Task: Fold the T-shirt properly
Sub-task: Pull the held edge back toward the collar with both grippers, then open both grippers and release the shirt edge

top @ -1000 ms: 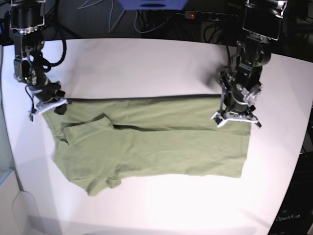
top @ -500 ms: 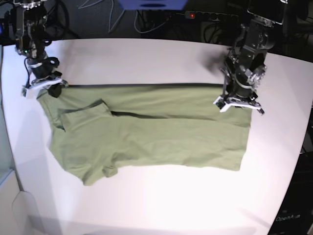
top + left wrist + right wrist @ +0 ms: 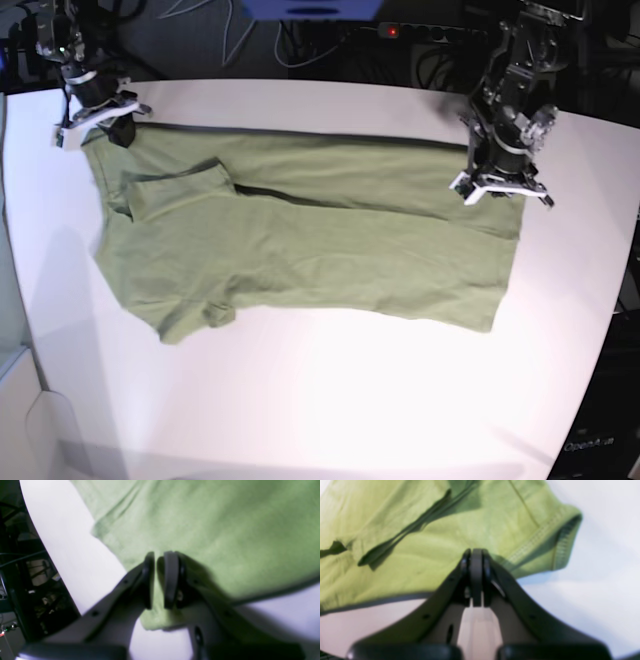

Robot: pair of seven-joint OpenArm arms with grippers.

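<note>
The T-shirt (image 3: 300, 250) lies spread across the white worktop (image 3: 350, 400). The right gripper (image 3: 476, 555) pinches its 10 o'clock corner; the left gripper (image 3: 160, 580) clamps the 2 o'clock edge.

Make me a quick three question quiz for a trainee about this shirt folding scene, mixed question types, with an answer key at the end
1. True or false: both grippers pinch the T-shirt.
2. Multiple choice: in the base view, the right gripper holds the cloth at the shirt's
A. far left corner
B. near right corner
C. middle
3. Fill in: the shirt lies on a ____ table.

Key
1. True. The right gripper's jaws are shut on a corner beside a sleeve opening; the left gripper has cloth between its pads.
2. A
3. white
</note>
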